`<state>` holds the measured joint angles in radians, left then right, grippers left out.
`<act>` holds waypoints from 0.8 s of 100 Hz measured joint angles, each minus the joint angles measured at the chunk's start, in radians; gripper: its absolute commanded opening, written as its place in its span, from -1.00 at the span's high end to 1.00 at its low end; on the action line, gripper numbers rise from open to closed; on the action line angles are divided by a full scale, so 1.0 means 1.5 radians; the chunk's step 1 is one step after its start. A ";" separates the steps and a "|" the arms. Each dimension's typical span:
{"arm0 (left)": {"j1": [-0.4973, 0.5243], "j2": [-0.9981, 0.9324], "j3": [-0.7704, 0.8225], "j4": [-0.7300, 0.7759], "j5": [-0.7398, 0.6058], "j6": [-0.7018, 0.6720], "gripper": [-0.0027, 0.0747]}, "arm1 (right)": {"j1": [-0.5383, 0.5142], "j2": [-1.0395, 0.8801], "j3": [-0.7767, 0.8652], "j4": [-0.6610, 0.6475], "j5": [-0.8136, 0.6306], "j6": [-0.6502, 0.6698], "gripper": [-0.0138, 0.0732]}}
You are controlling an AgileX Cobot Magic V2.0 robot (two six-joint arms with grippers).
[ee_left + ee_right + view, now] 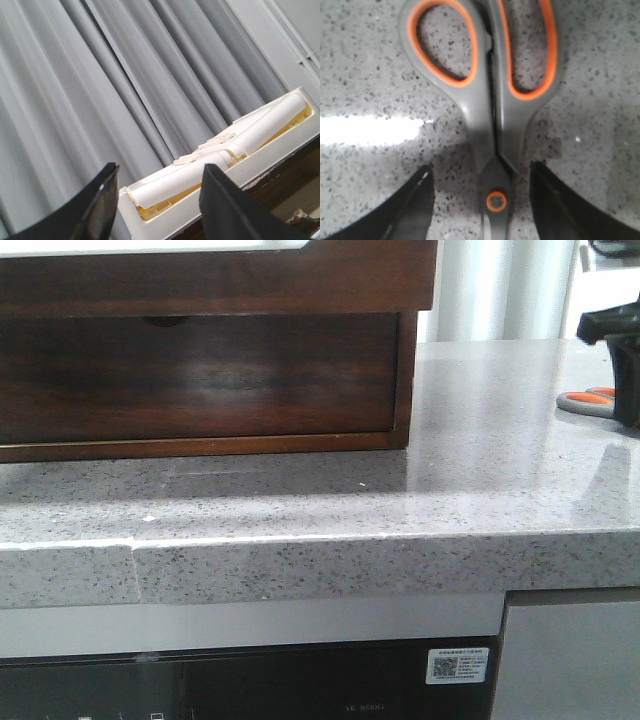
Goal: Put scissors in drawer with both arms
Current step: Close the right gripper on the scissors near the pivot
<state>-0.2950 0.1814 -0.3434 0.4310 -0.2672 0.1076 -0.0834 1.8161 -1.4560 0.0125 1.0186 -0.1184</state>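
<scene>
Speckled grey stone countertop [300, 510] above a dark appliance front bearing a white QR sticker [460, 665]; grey pleated curtain [100, 90] behind

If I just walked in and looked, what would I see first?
Probably the scissors with their bright orange finger loops, lying flat on the speckled grey counter at the robot's far right, with the right gripper open around their pivot. Next, the big dark wooden cabinet standing on the left part of the counter.
</scene>
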 measured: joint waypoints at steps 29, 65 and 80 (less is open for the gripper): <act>0.000 0.000 0.000 0.000 0.000 0.000 0.08 | 0.000 0.013 -0.002 0.000 0.004 0.000 0.14; 0.000 0.000 0.000 0.000 0.001 0.000 0.09 | 0.000 0.013 -0.006 0.001 0.004 0.000 0.97; 0.000 0.000 0.000 0.000 0.001 0.000 0.09 | 0.000 -0.014 -0.012 0.014 0.009 0.000 0.97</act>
<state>-0.2950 0.1814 -0.3434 0.4310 -0.2659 0.1076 -0.0834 1.7946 -1.4734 0.0336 1.0326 -0.1184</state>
